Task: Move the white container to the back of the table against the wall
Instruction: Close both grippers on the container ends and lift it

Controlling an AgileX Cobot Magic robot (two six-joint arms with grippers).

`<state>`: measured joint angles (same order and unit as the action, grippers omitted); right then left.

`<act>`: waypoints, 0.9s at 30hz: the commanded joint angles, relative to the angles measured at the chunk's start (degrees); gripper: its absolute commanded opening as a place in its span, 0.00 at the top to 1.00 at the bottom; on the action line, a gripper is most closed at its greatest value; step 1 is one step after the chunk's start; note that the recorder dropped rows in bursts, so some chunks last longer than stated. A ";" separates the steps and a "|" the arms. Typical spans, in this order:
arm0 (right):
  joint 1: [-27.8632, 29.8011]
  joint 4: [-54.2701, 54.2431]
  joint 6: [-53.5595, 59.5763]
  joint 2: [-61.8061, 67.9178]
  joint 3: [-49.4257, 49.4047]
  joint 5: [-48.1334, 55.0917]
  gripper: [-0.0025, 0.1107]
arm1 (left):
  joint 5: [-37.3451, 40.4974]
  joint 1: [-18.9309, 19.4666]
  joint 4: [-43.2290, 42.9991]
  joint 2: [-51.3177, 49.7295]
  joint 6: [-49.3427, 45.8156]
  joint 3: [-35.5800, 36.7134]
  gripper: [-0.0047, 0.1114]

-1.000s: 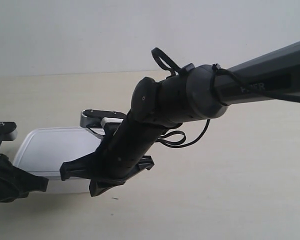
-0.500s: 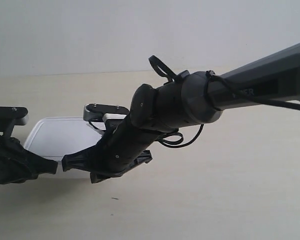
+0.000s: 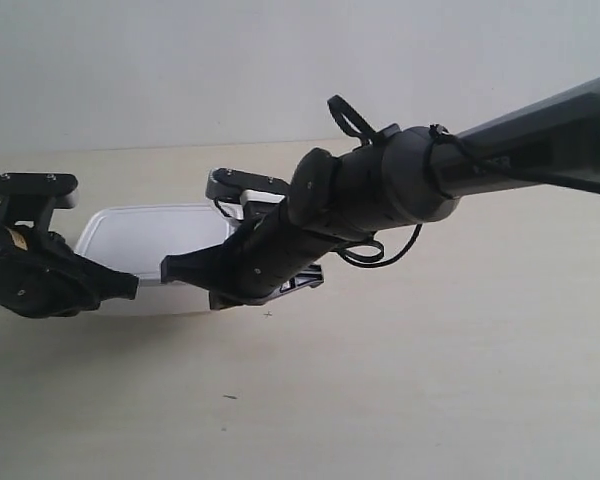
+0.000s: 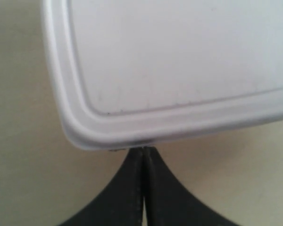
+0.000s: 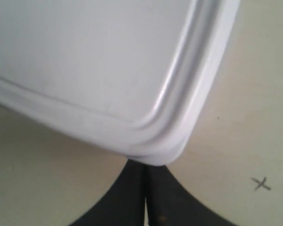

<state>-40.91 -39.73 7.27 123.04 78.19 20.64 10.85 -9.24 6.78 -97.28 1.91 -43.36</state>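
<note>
White container [image 3: 150,235] sat on bench [image 3: 430,380], centre-left of exterior view, clear of wall [image 3: 180,70]. Left gripper [image 4: 144,150] was closed, tips butted against the rim by one corner. Right gripper [image 5: 145,165] likewise at another corner. Small "x" mark [image 5: 261,183] on bench. Arm label [image 3: 505,160] too blurred to read.

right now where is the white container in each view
Exterior view: white container left of centre, between the two arms, partly behind the arm at the exterior view's right.
Left wrist view: container fills most, rounded corner at the shut left gripper.
Right wrist view: container fills most, corner at the shut right gripper.
Shared landmark: small x mark by that corner, in exterior and right wrist views.
</note>
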 commanded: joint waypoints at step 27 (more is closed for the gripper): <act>4.62 4.62 0.21 10.42 16.77 -1.64 0.98 | -0.33 4.09 -3.89 -14.17 -3.19 -17.68 0.96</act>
<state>-37.08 -36.18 7.27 132.22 92.61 18.57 10.76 -5.30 3.01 -110.53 -0.34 -59.27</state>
